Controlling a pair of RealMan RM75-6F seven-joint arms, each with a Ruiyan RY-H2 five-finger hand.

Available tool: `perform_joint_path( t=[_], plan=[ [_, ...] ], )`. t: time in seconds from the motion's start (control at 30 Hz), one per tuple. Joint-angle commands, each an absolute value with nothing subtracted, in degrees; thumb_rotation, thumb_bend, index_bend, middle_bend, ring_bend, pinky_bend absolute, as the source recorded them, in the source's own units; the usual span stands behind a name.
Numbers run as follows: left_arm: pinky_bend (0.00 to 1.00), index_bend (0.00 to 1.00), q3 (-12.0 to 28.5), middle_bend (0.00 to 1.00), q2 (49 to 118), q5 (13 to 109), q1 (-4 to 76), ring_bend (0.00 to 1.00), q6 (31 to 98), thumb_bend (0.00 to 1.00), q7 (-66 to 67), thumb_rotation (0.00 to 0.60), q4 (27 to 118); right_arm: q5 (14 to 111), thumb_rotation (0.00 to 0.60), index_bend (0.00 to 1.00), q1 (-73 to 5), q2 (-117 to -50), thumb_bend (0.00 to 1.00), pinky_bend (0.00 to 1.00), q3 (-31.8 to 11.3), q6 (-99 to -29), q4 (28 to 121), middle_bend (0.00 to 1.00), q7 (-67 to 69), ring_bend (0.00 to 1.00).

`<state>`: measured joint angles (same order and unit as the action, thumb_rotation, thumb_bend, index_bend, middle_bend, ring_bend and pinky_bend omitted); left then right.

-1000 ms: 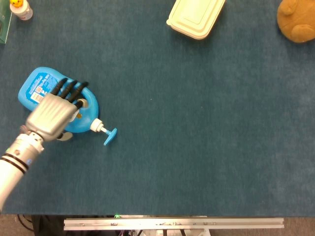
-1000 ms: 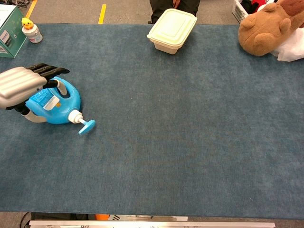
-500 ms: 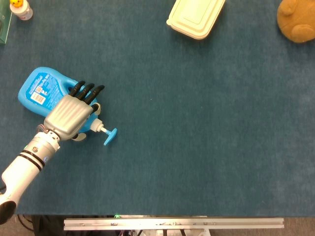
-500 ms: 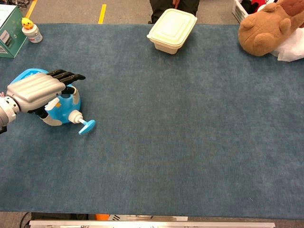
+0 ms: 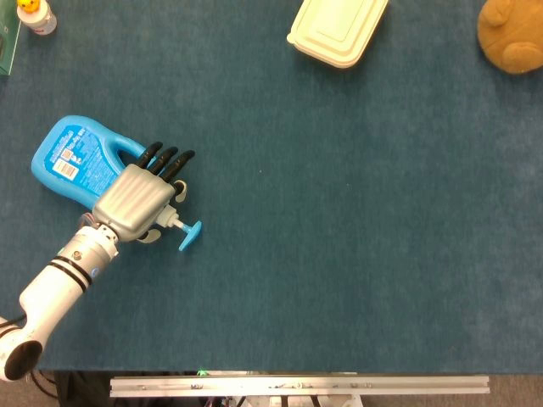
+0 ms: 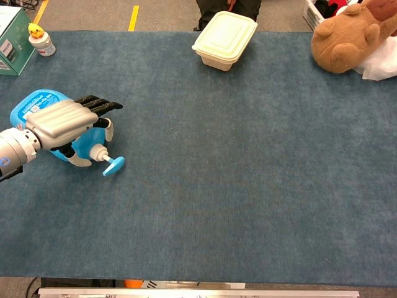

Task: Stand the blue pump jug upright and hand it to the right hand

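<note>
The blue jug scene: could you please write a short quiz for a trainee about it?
1. True or false: the blue jug stands upright on the table.
2. Which hand is over the jug's neck end? A. left hand B. right hand C. both
3. Fill in: the cream lidded box sits at the ____ edge of the table, seen from the robot.

Key
1. False; it lies on its side, its pump pointing toward the robot's side.
2. A; its fingers are spread and a grip cannot be confirmed.
3. Far.
</note>
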<state>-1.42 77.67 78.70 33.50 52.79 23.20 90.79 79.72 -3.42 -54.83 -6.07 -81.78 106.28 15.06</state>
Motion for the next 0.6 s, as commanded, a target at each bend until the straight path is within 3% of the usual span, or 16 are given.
perform_joint_path(
  t=[0.03, 0.6],
  plan=[
    [0.00, 0.40, -1.17, 0.02, 78.59, 78.19, 33.81, 0.00, 52.61, 0.14, 23.88, 0.600, 89.50, 79.70, 0.600, 0.08, -3.35, -54.81, 0.08, 0.24, -6.07, -81.86, 106.25, 0.22, 15.15, 0.11],
    [0.00, 0.45, -2.03, 0.04, 79.84, 77.22, 34.00, 0.00, 51.79, 0.17, 23.43, 0.600, 87.43, 79.23, 0.600, 0.08, -3.21, -54.64, 0.08, 0.24, -6.21, -81.72, 106.63, 0.22, 14.81, 0.11]
  ],
)
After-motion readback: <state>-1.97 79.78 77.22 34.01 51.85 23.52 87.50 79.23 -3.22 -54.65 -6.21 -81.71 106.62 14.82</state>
